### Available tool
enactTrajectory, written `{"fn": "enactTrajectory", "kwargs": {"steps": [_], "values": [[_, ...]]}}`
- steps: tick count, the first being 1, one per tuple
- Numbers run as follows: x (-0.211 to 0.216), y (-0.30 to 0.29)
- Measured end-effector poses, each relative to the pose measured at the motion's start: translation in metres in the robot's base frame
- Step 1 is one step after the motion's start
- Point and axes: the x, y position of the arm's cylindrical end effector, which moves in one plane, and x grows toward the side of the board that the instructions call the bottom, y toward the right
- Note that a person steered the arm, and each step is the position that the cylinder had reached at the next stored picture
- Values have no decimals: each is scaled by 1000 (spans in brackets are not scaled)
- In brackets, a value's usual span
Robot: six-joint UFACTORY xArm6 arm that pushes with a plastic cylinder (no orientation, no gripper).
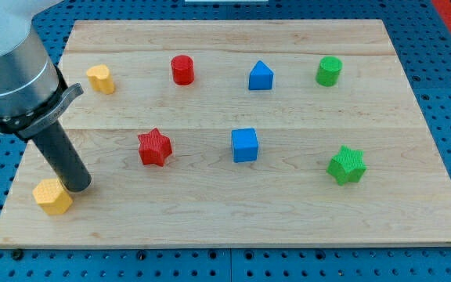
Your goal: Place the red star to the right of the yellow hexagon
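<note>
The red star lies on the wooden board, left of centre. One yellow block with hexagon-like facets sits near the board's lower left corner. Another yellow block sits at the upper left; I cannot tell which is the hexagon. My tip rests just right of and touching the lower yellow block, well to the left of and below the red star.
A red cylinder, a blue triangular block and a green cylinder line the view's top. A blue cube sits at the centre. A green star sits at the right.
</note>
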Motion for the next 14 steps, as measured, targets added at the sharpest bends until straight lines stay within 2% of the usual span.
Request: {"fn": "enactTrajectory", "kwargs": {"steps": [2, 3, 4, 6, 7, 8, 9, 10, 11, 12, 13, 14], "values": [[-81, 1], [-97, 39], [-84, 95], [-30, 101], [-44, 116], [-37, 151], [2, 137], [13, 105], [13, 88], [-1, 111], [-8, 87], [9, 55]]}}
